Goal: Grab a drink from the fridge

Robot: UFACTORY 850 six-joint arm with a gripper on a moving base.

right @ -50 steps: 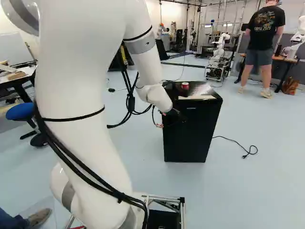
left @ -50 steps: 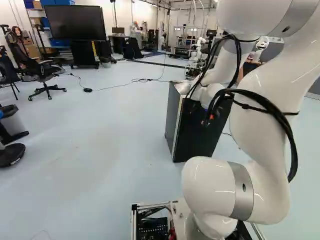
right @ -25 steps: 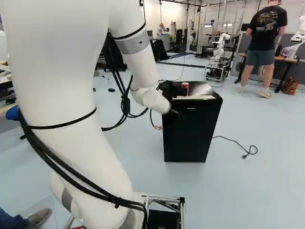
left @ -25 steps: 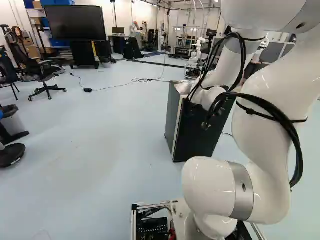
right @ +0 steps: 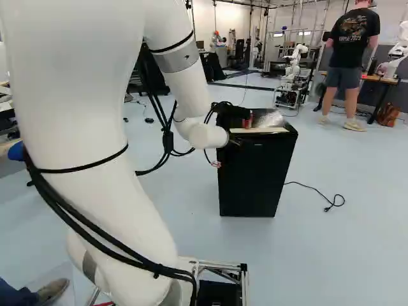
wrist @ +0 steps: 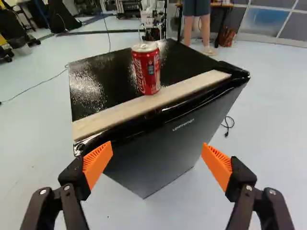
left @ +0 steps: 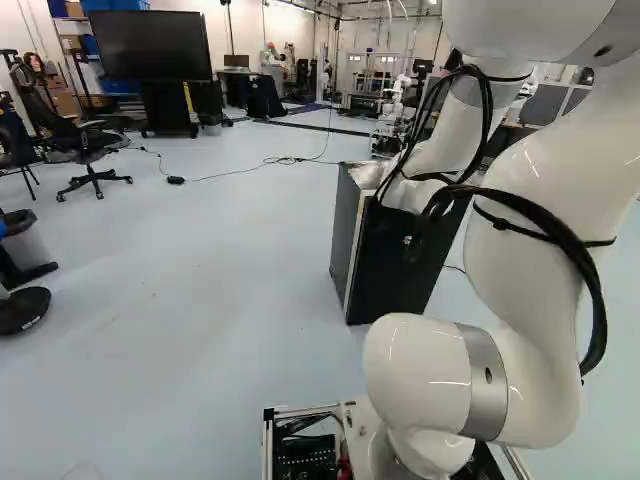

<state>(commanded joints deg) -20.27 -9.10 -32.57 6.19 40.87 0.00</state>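
In the left base view, the fridge (left: 385, 275) is being seen at three o'clock from the middle, its upper part being partly covered by the arm (left: 520, 290); the gripping end is being hidden.

In the right base view, the gripper (right: 236, 141) is being held near the upper front of the fridge, at eleven o'clock from its middle. The red can (right: 248, 120) is being partly seen at twelve o'clock, on the fridge top, and a black cord (right: 319, 195) is being shown on the floor at four o'clock.

In the wrist view, the gripper (wrist: 157, 147) is being kept wide, nothing being gripped. The can is being carried upright on the black top, close to twelve o'clock ahead of the gripper, just beside the far edge of a pale strip (wrist: 148, 106). The fridge door is being kept shut.
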